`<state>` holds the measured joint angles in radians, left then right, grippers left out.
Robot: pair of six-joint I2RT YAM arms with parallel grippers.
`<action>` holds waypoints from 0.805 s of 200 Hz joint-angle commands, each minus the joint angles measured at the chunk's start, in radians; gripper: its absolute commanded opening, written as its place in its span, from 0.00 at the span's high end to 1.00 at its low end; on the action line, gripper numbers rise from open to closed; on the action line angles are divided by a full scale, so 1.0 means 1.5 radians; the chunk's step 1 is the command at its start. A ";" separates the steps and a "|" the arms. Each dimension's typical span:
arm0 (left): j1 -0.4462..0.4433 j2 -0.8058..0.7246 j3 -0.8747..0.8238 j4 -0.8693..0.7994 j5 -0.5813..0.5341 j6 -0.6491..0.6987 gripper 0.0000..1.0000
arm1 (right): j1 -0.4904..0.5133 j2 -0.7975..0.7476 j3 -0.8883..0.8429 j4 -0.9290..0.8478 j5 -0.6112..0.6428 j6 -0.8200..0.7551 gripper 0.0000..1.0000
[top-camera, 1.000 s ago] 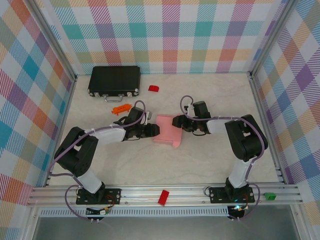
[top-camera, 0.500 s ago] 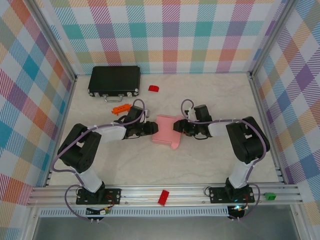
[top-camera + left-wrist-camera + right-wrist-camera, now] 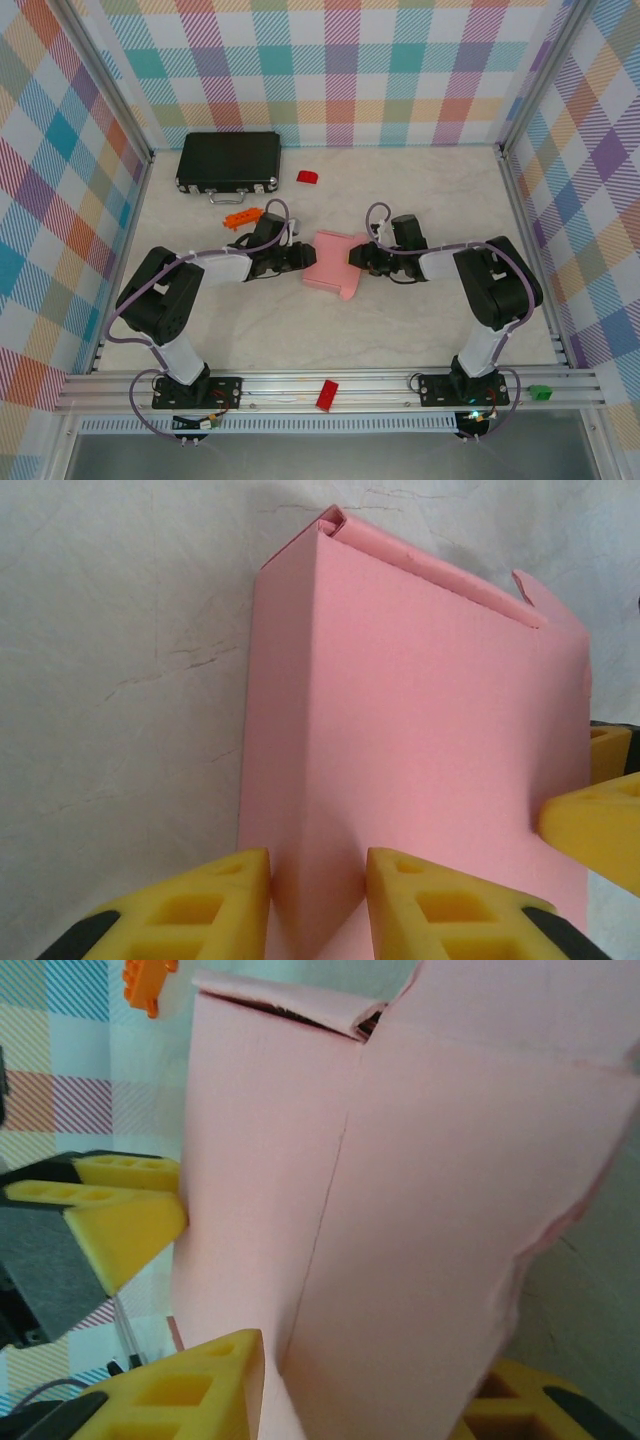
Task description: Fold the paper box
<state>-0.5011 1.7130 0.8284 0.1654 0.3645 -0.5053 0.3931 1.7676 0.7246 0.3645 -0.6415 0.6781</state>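
The light-pink paper box (image 3: 332, 265) lies mid-table as a shallow rectangular shape, with a loose flap at its near right corner. My left gripper (image 3: 305, 260) meets it from the left. In the left wrist view its yellow fingers (image 3: 215, 900) pinch a folded edge of the box (image 3: 420, 710), with the gripper (image 3: 318, 890) shut on that ridge. My right gripper (image 3: 357, 258) holds the box's right side. In the right wrist view the box (image 3: 400, 1210) fills the gap of the gripper (image 3: 370, 1400), touching both fingers. An end flap at the top stands slightly ajar.
A black hard case (image 3: 229, 160) sits at the back left, with a small red block (image 3: 307, 177) beside it. An orange piece (image 3: 243, 215) lies just behind my left arm. Another red block (image 3: 327, 394) rests on the front rail. Plaid walls enclose three sides.
My right gripper has moved a little nearer along the box's right edge. The box has tilted slightly. The left gripper has stayed on the left edge.
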 commanded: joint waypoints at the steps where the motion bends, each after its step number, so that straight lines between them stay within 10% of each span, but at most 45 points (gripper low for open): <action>1: 0.002 0.021 -0.027 0.033 0.019 -0.023 0.70 | 0.003 -0.012 -0.004 0.067 -0.043 0.026 0.65; 161: 0.020 0.065 -0.080 0.185 0.062 -0.108 0.69 | 0.037 -0.051 0.105 -0.026 -0.047 0.000 0.60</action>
<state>-0.4660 1.7588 0.7403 0.4526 0.4088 -0.6434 0.4118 1.7271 0.8364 0.3271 -0.6487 0.7105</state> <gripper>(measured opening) 0.309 0.396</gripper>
